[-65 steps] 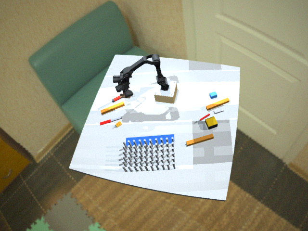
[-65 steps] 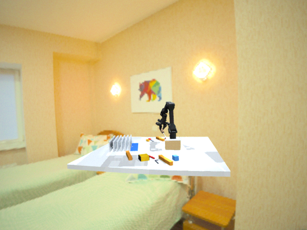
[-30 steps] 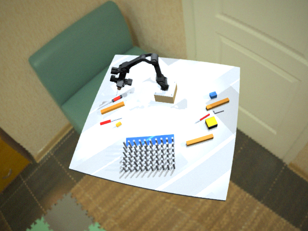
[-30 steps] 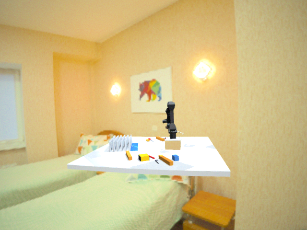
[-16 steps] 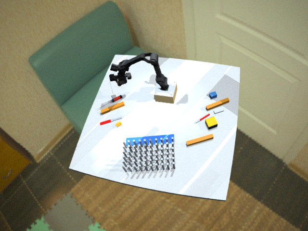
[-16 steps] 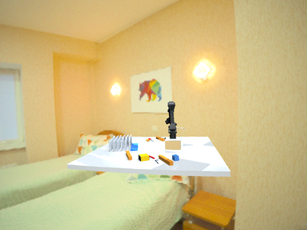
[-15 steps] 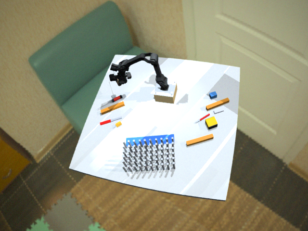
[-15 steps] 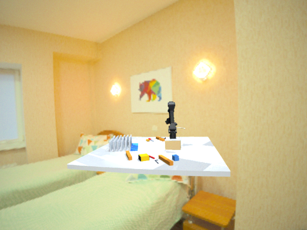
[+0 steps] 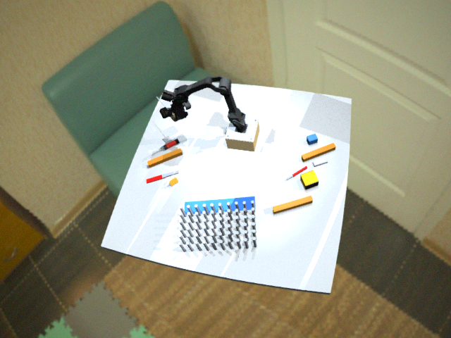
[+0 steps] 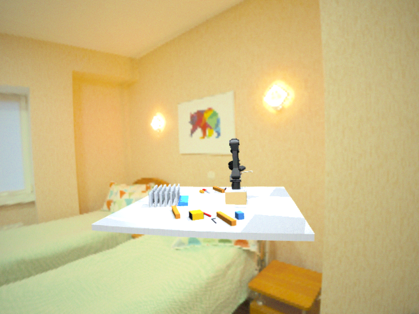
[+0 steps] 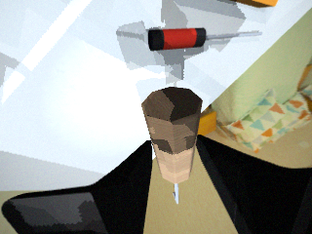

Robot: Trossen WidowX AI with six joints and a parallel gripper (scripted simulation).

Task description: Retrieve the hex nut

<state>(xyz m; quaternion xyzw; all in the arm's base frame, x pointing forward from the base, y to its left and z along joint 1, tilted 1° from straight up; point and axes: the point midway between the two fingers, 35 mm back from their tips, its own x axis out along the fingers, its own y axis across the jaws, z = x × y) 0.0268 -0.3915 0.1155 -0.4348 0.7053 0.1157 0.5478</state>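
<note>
My gripper (image 9: 174, 115) (image 11: 173, 141) is shut on the wooden handle (image 11: 172, 128) of a tool, high above the table's far left part. A thin metal shaft (image 9: 158, 98) (image 10: 247, 171) sticks out behind the hand. The metal spacers (image 9: 230, 245) (image 10: 164, 195) stand upright in rows, well away from the hand. The blue taped strip (image 9: 249, 199) (image 10: 183, 200) lies along their robot-facing side. The nut cannot be made out in any view. A red and black handled screwdriver (image 9: 170, 144) (image 11: 176, 39) lies on the table near the hand, below it.
Orange bars (image 9: 165, 158) (image 9: 318, 151) (image 9: 292, 204) lie on both sides. A red-handled tool (image 9: 154, 179) and small orange piece (image 9: 173, 181) lie left. A yellow block (image 9: 309, 179) (image 10: 196, 214), blue block (image 9: 312, 139) (image 10: 239, 215), thin red tool (image 9: 299, 171) and grey bent key (image 9: 319, 163) lie right.
</note>
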